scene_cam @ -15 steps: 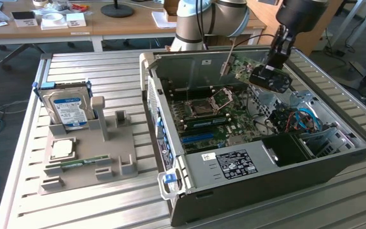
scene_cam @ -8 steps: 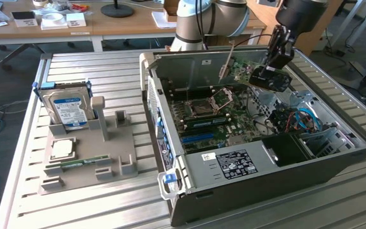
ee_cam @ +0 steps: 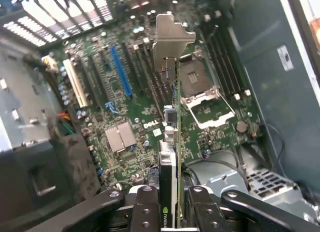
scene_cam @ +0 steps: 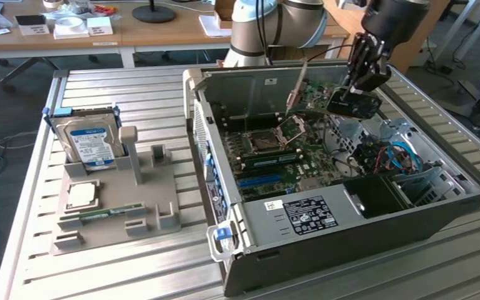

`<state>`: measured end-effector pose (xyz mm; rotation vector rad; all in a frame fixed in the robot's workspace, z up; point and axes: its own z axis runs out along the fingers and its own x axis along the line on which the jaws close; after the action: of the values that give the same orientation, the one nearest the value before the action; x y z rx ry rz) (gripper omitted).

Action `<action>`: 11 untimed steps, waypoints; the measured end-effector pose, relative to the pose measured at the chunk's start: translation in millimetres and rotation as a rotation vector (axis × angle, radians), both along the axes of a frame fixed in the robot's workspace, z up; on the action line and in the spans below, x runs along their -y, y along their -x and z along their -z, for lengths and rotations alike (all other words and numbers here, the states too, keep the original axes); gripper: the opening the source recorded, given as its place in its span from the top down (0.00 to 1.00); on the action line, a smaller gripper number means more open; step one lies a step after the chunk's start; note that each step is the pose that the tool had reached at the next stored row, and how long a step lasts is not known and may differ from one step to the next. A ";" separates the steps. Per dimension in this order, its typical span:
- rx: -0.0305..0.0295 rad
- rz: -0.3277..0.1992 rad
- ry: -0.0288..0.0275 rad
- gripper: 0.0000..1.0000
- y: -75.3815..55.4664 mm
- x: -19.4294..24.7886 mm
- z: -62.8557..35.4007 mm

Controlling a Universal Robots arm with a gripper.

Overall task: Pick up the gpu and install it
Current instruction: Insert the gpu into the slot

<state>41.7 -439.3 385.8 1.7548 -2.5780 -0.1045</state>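
Slatted metal bench in a lab room, open computer case lying on its side on it. Pincer is clenched on the gpu, one finger on each flat face. The card runs edge-on away from the fingers, with its metal bracket at the far end. The card hangs above the motherboard, apart from it and not seated in any slot. Under it is the zone between the blue slot and the empty CPU socket.

Step in hand, my read: carrying the card in for install. To do it well, line the card's edge up parallel with the target slot and point the bracket at the case's rear wall. Go down straight, no twist, since the grip is narrow and the card could pivot.

Arm comes in from the far side of the case in the exterior view, wrist pitched down into the cavity. Hard drive stands in a grey fixture, well apart at the exterior view's left.
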 end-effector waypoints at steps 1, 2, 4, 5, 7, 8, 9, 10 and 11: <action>0.0000 -0.018 0.0000 0.74 0.0 0.0 0.1; 0.0000 -0.036 -0.0001 0.74 0.0 0.0 0.2; 0.0000 -0.071 0.0000 0.74 0.0 0.0 0.5; 0.0000 -0.090 0.0000 0.74 0.0 0.0 0.6; 0.0000 -0.127 0.0000 0.74 0.0 0.0 0.8; 0.0000 -0.145 0.0000 0.74 0.0 0.0 0.9; 0.0000 -0.163 0.0000 0.74 0.0 0.0 1.0; 0.0000 -0.181 -0.0001 0.74 0.0 0.0 1.1; -0.0001 -0.199 0.0000 0.74 0.0 0.0 1.2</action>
<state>41.7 -439.3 384.6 1.9986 -2.3855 -0.1005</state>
